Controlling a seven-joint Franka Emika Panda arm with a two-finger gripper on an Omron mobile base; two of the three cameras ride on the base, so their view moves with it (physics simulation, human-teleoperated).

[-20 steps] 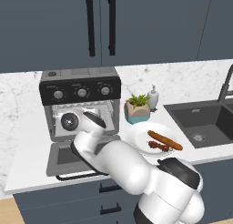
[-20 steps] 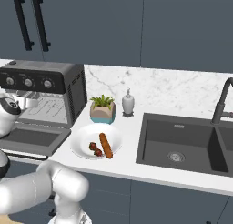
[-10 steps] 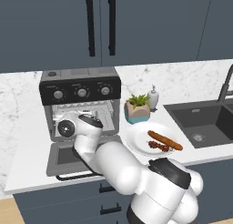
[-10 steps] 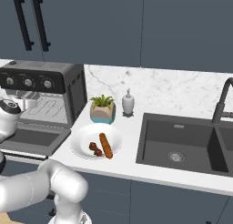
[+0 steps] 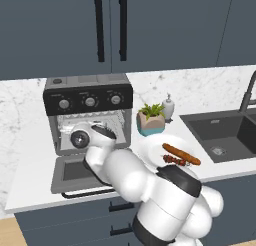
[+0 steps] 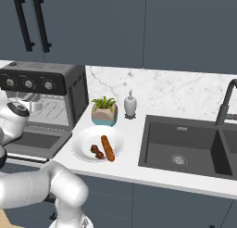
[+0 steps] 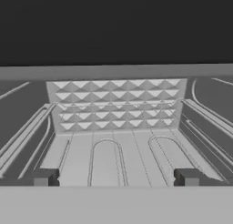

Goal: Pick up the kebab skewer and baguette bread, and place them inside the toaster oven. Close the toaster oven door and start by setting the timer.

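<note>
The arm is reaching across the counter with its hand sitting right at the mouth of the toaster oven (image 5: 89, 117), and the gripper (image 7: 116, 177) is pointing straight into the cavity. In the hand view the two fingertips (image 7: 43, 177) are standing wide apart with nothing between them, so the jaws are spread and carrying nothing. Ahead of them the wire rack (image 7: 113, 145) is running back toward the patterned rear wall.

The toaster oven door (image 5: 80, 174) is lying dropped open and flat in front of the oven, its black handle at the counter's edge. Both foods are waiting on the white plate (image 6: 83, 143), to the right of the oven: the baguette bread (image 6: 107, 148) and, just beside it, the kebab skewer (image 6: 96, 152) (the smaller, darker piece). Neither is in the oven yet, so I am judging the task as barely begun.

What is worrying me is the swing back toward the plate. The forearm is hanging low over the open door, and a careless sweep could be knocking the door or clipping the potted plant (image 5: 151, 119) that is standing near the plate. The skewer is thin and lying close against the loaf, so a grab at one could be nudging the other off the rim.
</note>
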